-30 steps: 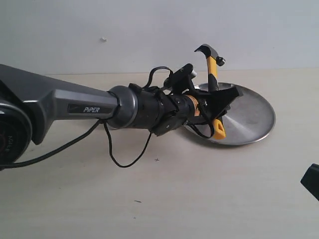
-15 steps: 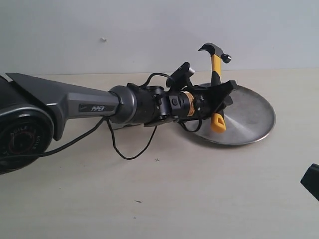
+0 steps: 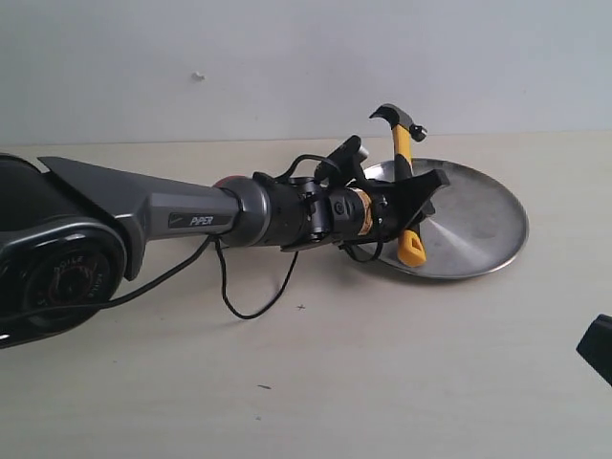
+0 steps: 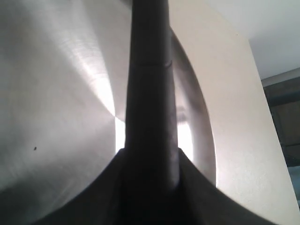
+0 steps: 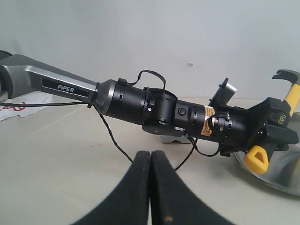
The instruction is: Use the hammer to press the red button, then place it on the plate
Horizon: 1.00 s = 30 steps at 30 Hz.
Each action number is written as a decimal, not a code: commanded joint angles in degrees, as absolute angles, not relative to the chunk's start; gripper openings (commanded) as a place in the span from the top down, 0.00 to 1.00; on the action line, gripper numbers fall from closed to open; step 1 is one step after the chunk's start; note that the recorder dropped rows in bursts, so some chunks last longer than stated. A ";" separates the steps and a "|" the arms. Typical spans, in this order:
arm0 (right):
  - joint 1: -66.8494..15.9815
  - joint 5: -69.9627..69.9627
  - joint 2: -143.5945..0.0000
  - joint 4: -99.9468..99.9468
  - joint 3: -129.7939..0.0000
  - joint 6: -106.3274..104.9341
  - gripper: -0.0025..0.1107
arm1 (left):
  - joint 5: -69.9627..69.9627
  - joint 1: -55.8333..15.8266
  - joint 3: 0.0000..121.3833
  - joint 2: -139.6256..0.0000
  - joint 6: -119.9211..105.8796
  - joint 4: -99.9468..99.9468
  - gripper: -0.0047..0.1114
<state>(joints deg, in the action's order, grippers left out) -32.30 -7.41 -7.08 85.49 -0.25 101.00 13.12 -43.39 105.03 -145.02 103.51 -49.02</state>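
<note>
Nearest the camera: right pincer [image 5: 151,185], fingers together, empty | mid-surface [image 3: 382,382]: left pincer [image 3: 421,196] clamped on small yellow-and-black claw hammer [image 3: 403,143], upright over wide round silver metal plate [image 3: 488,229] | behind grey arm [image 3: 191,215]: glossy red dome button [image 3: 227,180], mostly hidden, press unverifiable | remaining, likely: lower hammer onto plate, release.

The pale desk [image 3: 382,363] carries the silver plate [image 3: 488,229], lying directly beneath the left claw [image 3: 426,199]. The red button [image 5: 171,138] sits on the desk well to the left of that claw, mostly hidden.
</note>
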 commanded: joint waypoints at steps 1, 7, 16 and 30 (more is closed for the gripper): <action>-32.33 -7.51 -6.73 85.65 0.00 100.50 0.98 | 15.98 -43.15 106.13 -143.65 102.17 -50.29 0.96; -32.33 -7.51 -6.73 85.65 0.00 100.50 0.98 | 15.97 -43.15 106.13 -143.65 102.82 -50.17 0.96; -32.33 -7.51 -6.73 85.77 0.00 100.50 0.98 | 15.61 -43.15 106.13 -143.65 103.89 -50.29 0.96; -32.33 -7.51 -6.73 85.66 0.00 100.59 0.98 | 11.37 -43.15 106.13 -144.21 104.00 -50.67 0.96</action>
